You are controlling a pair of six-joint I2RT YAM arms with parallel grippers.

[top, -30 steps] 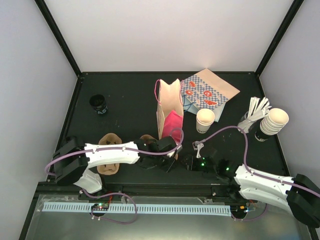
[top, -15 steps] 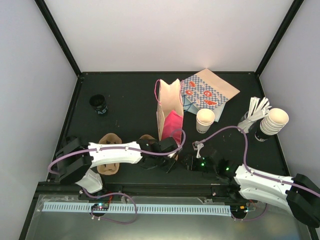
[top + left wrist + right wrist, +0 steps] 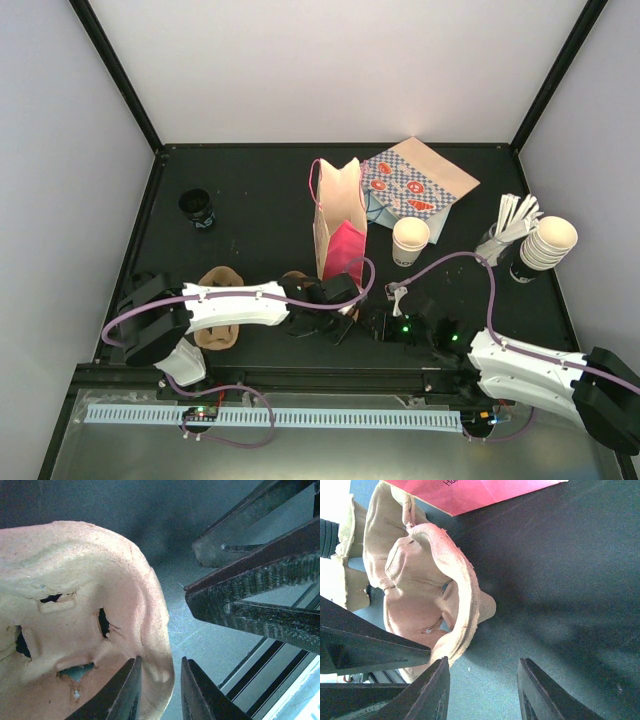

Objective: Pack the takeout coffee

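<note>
A black table (image 3: 250, 190) with pale walls on three sides, seen from above. Two white robot arms reach in from the near edge and meet near the middle.

A tall pink paper bag with a tan inside (image 3: 338, 215) stands open at the centre. A flat blue-checked paper bag with red prints (image 3: 415, 180) lies behind it to the right.

A tan moulded-pulp cup carrier (image 3: 75, 620) lies on the table at the foot of the pink bag. A second pulp carrier (image 3: 218, 335) sits further left, partly under the left arm.

At the right edge, a stack of nested cream paper cups (image 3: 550, 243) leans beside a bunch of white sticks (image 3: 515, 215).

The takeout coffee, a small white paper cup (image 3: 410, 241), stands upright just right of the pink bag, in front of the checked bag and apart from both grippers.

A small black cup (image 3: 197, 208) stands far left.

The left gripper (image 3: 161, 667) is narrowly parted astride the first carrier's rim, with a sliver of table showing beside one finger. The right gripper (image 3: 484, 667) is partly parted over bare table next to that carrier, holding nothing.
</note>
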